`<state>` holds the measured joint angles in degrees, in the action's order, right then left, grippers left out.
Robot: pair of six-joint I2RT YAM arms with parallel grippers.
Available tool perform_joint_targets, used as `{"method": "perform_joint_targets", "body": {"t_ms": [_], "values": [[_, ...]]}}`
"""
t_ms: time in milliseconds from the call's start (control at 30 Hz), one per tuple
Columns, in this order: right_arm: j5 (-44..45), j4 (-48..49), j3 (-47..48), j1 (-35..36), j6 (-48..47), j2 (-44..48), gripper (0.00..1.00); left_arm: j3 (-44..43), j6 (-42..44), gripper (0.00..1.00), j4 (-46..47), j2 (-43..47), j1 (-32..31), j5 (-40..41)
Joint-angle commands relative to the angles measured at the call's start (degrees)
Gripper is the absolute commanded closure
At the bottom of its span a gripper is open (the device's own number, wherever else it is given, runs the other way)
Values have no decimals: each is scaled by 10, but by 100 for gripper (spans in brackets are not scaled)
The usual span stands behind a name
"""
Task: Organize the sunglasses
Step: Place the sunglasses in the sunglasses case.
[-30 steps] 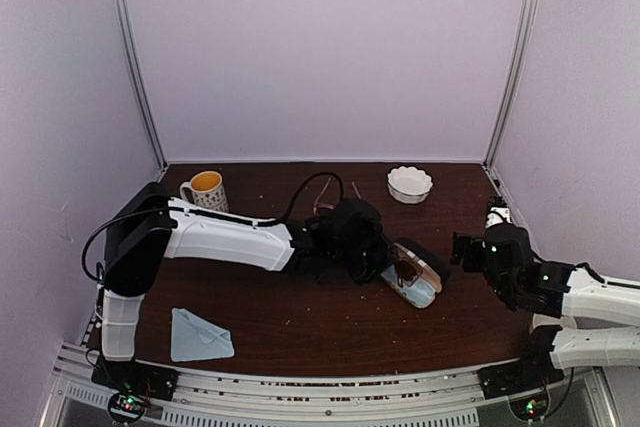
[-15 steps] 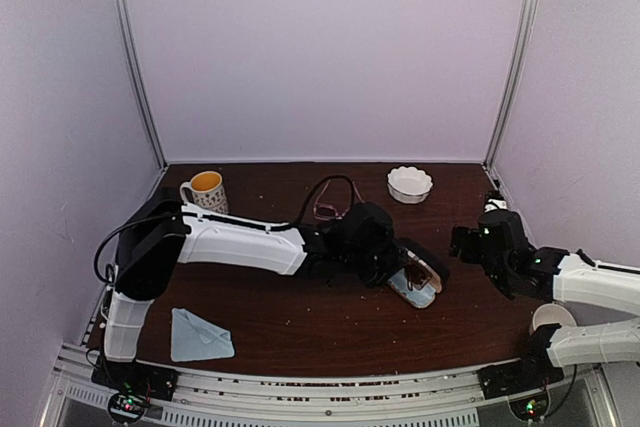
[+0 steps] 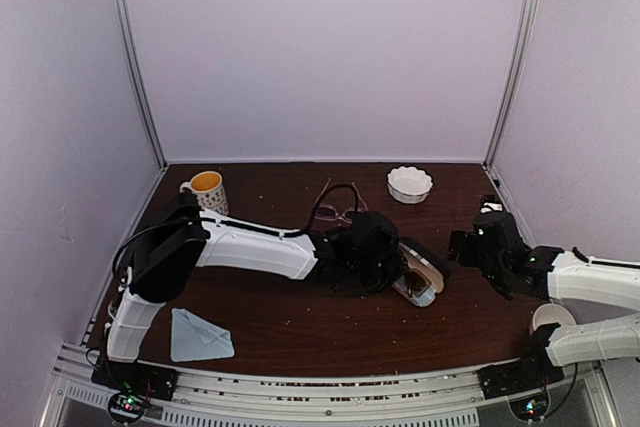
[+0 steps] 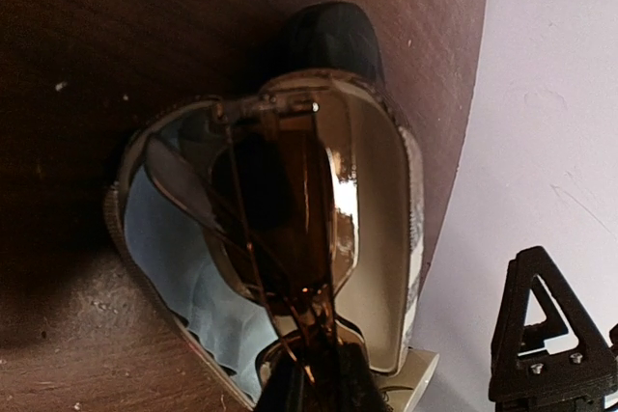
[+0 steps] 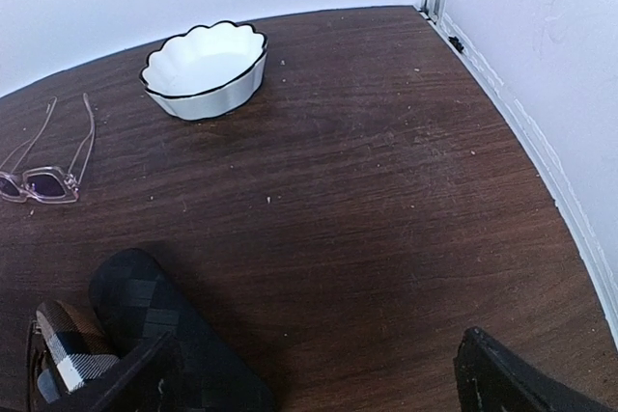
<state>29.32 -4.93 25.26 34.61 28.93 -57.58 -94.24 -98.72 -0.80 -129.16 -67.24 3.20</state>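
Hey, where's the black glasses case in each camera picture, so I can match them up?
Top view: black case right of centre, behind the open striped case.
Left wrist view: black case top centre, beyond the striped case.
Right wrist view: black case bottom left, beside the striped case.
Shared landmark: the striped case, next to it in all three.

Glossy sunglasses; wood-grain table
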Motion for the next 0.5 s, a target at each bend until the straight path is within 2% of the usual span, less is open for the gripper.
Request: {"method": "perform_joint_targets", "body": {"t_ms": [0,467], "values": [[-4,-4,10,-5,6,-4,0,-31,7,100,17,-16,-1,-3],[-12,-4,16,-7,1,-17,0,-47,6,98,-15,-27,-3,10]]}}
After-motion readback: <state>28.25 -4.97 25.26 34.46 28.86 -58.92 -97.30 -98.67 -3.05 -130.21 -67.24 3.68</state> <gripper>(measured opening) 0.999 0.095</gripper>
